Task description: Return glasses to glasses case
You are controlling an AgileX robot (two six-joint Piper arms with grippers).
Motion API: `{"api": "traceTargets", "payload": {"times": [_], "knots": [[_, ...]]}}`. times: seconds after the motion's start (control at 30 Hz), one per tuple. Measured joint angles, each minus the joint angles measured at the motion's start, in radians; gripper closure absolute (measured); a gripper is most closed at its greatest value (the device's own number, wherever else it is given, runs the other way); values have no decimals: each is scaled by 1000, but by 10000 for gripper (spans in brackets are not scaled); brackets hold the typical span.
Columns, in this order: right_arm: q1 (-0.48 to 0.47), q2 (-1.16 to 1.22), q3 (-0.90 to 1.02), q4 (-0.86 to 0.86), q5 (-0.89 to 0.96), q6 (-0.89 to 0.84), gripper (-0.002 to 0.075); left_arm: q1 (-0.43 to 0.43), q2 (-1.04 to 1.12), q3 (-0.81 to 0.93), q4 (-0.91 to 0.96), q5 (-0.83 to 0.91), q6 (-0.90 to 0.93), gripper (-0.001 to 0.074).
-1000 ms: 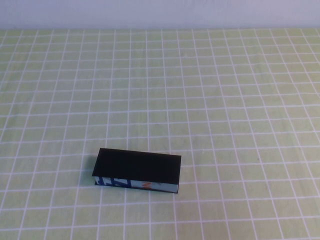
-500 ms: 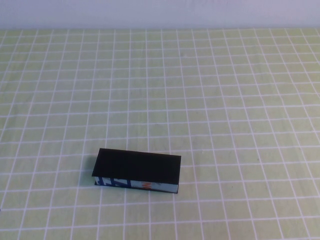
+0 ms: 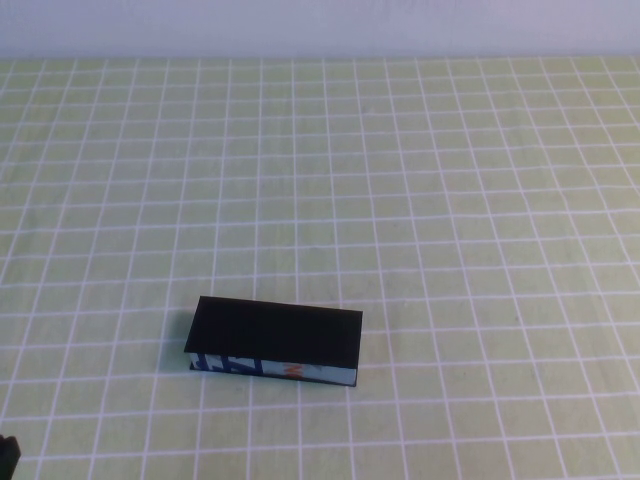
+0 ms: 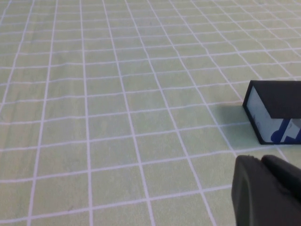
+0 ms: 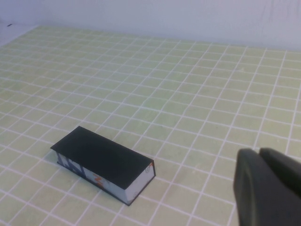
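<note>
Glasses case: the glasses case (image 3: 275, 340) lies flat on the checked green surface (image 3: 450, 200), its black lid shut and its light blue printed side edge turned toward the robot.
Glasses: none show in any view. Since the lid is down and nothing else lies near the case, I judge they are likely inside already, but a closed box cannot prove it.
Left gripper: the left gripper (image 3: 7, 455) shows in the high view only as a dark corner, on the robot's side of the case and well off to its left. In the left wrist view its black body (image 4: 268, 193) hangs near one short end of the case (image 4: 277, 115) without touching it. Whether its fingers are spread or closed cannot be told, and nothing is seen in its hold.
Right gripper: absent from the high view. The right wrist view shows its dark body (image 5: 270, 188) above the surface, well apart from the case (image 5: 103, 162) and off toward its white short end. Its opening cannot be told either, and it appears to carry nothing.
Progress: judged from how things lie, the task looks finished or nearly so, with the lid shut and both arms clear of the case.
Left to do: at most drawing the arms fully away to rest.
</note>
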Motion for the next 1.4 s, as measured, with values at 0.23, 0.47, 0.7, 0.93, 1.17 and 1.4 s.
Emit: {"api": "traceTargets", "payload": {"times": [0.23,0.47,0.7,0.93,1.17,1.4], "knots": [[0,0,0,0,0,0,743,0,0,0,-12,0,4,736],[0,0,0,0,9,0,743,0,0,0,-12,0,5,736],[-5,-5,0,-7,27,0,743,0,0,0,-12,0,5,736],[-242,-103,13,-7,37,0,743,0,0,0,-12,0,5,736],[-535,-335,176,-12,19,0,743,0,0,0,-12,0,8,736],[-652,-366,401,-7,-103,0,743,0,-2,0,-12,0,6,736]]}}
